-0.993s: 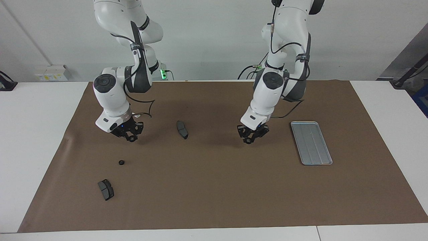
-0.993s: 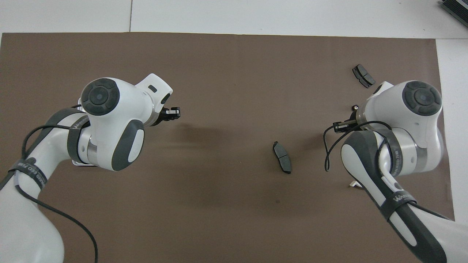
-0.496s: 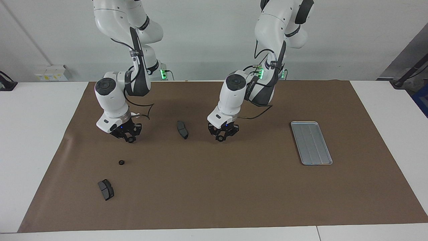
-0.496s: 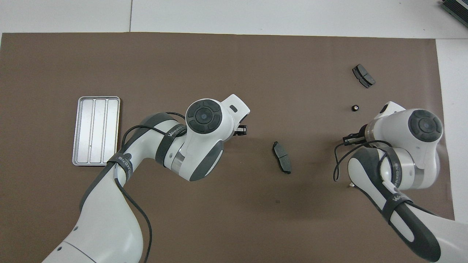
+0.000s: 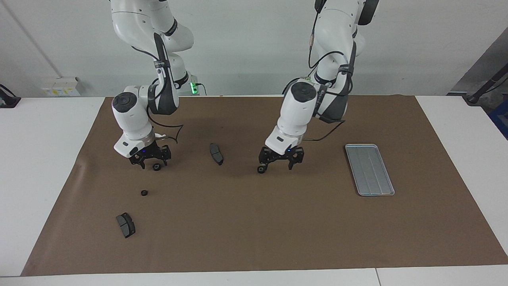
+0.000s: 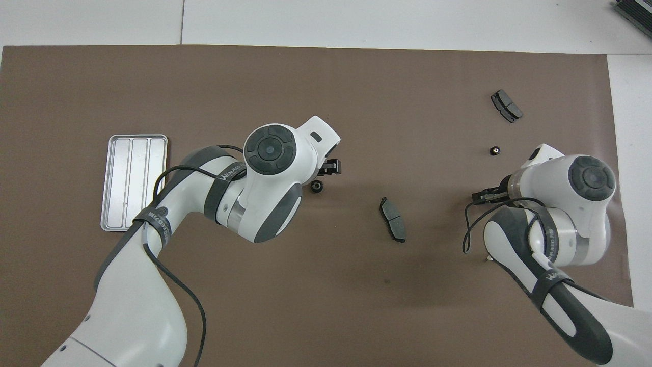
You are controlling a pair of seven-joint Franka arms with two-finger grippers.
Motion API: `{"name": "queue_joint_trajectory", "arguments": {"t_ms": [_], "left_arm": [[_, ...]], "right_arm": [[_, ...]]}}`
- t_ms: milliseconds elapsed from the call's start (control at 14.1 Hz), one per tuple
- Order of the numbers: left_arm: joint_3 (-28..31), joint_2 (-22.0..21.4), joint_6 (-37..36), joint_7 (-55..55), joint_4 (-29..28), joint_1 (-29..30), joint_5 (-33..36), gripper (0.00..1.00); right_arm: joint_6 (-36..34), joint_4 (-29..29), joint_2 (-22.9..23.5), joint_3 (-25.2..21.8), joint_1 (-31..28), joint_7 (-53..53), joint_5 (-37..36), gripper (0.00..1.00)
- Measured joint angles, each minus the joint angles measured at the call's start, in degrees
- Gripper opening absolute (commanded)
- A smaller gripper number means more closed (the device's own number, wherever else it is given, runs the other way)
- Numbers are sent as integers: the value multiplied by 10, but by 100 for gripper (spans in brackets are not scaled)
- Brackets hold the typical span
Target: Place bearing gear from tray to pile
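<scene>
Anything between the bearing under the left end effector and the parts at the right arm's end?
Only one dark brake pad, lying on the mat roughly between the bearing and them. Nothing else visible.

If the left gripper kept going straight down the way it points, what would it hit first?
Probably bare brown mat. The open left gripper points down, with a small black bearing gear beside one fingertip, so a finger might clip it; depth is unclear.

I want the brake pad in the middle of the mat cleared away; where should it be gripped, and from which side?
Take the brake pad across its narrow width at mid-length, coming straight down from above. It seems to lie flat on the mat, long and slim, so its two long edges are probably the faces fingers can close on.
</scene>
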Motion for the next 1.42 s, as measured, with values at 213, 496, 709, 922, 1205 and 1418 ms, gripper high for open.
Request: {"name": "queue_joint_trajectory", "arguments": {"t_ms": [213,496,709,922,1205,1418], "left_arm": [[3,-73,-81,52,5,108,0,100],[5,-131,-223,158,5,211,0,100],[6,-170,-272,199,5,251,0,100],[-3,-201,-319,210,5,252,41,100],[-20,-212,-328,210,8,251,55,100],[-21,-212,-319,214,8,251,47,100]], "right_arm": [[-55,56,-14,19,1,27,14,100],[-126,150,-8,97,4,144,18,100],[-127,190,13,158,9,238,18,100],[-130,251,64,225,11,351,-21,100],[-136,331,161,317,20,532,-140,100],[-136,372,245,374,31,655,-265,100]]}}
